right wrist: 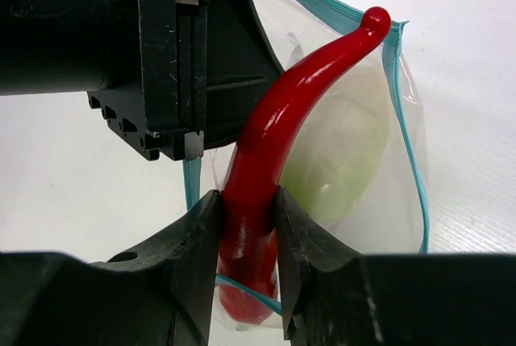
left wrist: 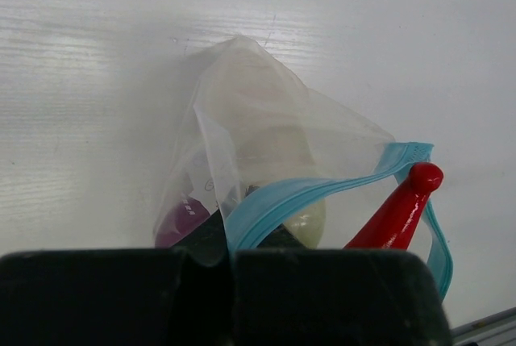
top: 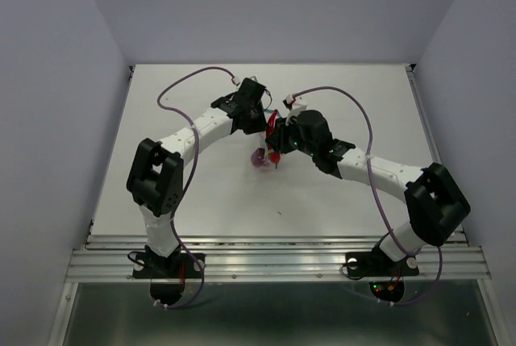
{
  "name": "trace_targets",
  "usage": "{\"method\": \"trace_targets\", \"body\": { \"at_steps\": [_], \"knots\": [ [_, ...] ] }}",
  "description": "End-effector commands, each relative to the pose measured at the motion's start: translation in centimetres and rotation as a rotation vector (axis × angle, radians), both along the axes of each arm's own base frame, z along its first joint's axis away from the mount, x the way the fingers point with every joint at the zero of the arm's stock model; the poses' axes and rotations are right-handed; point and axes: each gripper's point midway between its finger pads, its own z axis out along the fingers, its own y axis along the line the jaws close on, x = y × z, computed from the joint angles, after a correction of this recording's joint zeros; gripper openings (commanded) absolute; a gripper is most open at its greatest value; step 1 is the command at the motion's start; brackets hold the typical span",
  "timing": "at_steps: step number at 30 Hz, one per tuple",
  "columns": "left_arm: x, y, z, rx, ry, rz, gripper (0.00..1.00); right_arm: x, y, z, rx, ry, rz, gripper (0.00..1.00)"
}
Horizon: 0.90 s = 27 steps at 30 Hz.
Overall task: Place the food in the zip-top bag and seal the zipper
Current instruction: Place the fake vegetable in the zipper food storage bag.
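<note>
Evidently the loading step is nearly over. The left end effector (left wrist: 230, 256) is pressed together on the zipper (left wrist: 306, 193), holding up one lip of the zip-top bag (left wrist: 266, 112) well above the surface (left wrist: 97, 80). In the top view this sits a little toward 12 o'clock from centre. The right end effector (right wrist: 248, 225) pinches the red chili (right wrist: 298, 96) near its thick end, with the tip pointing to 1 o'clock across the bag's mouth. How far the chili has gone in I cannot tell.

By count there is one bag with one blue zipper strip, and three food items. One white radish (right wrist: 355, 144) lies inside the bag. One purple ball (left wrist: 184, 221) shows through the plastic at 7 o'clock in the left wrist view. The single chili is the only piece held.

Next, I judge, the chili must be pushed deeper, clear of both lips, and then let go. After that the zipper has to be pressed along its whole length. Any chili left between the strips would block the seal.
</note>
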Motion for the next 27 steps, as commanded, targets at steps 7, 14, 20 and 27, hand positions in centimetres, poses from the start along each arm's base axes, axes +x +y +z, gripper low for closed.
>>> {"method": "trace_targets", "body": {
  "at_steps": [7, 14, 20, 27],
  "knots": [
    [1.2, -0.1, 3.2, -0.050, -0.098, 0.011, 0.00, -0.6, -0.5, -1.5, -0.083, 0.132, -0.049, 0.16],
    [0.9, 0.0, 3.4, -0.051, -0.111, -0.007, 0.00, -0.6, 0.1, -2.4, -0.107, 0.177, -0.025, 0.25],
    [0.7, 0.0, 3.7, -0.057, -0.119, -0.020, 0.00, 1.0, -1.2, -1.8, -0.158, 0.153, -0.131, 0.42],
    [0.6, 0.0, 3.2, -0.051, -0.115, -0.028, 0.00, 1.8, -1.2, 1.0, -0.144, 0.103, -0.148, 0.71]
  ]
}}
